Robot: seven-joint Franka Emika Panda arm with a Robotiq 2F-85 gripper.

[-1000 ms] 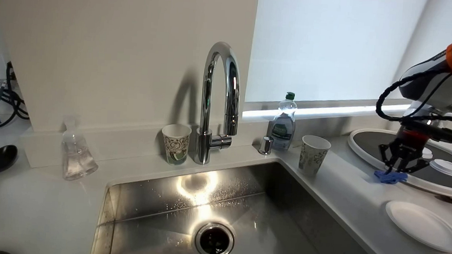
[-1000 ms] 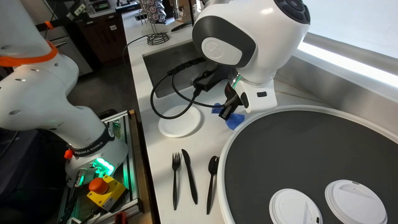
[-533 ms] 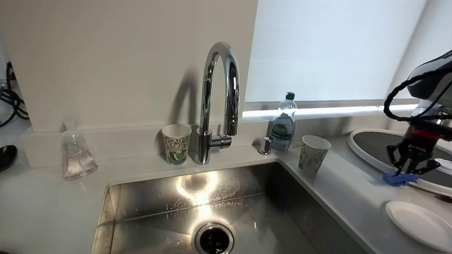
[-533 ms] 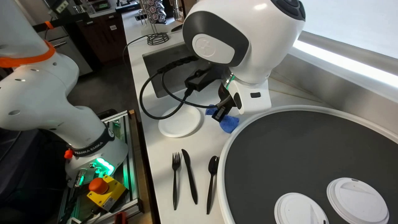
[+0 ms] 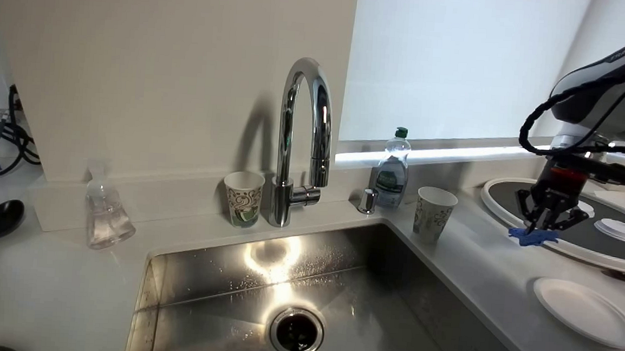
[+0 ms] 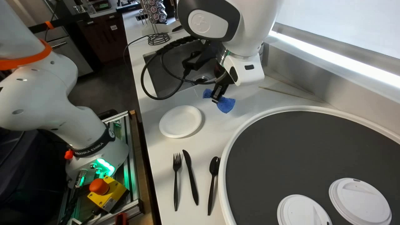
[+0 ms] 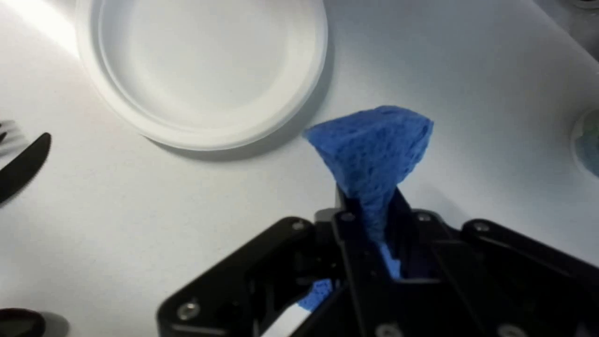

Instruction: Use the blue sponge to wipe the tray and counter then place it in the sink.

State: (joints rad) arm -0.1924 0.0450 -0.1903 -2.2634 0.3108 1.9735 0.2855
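Blue sponge (image 7: 374, 147), pinched at its middle between the jaws of the Robotiq gripper (image 7: 373, 208), its ends flaring out on either side.

Sink (image 5: 358, 319) in both exterior views, from above (wrist view closest, over counter (image 7: 187, 234))

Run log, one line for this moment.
gripper: closed on blue sponge; grip: sponge's middle, both ends flaring out; over: counter; sink: sponge not yet in
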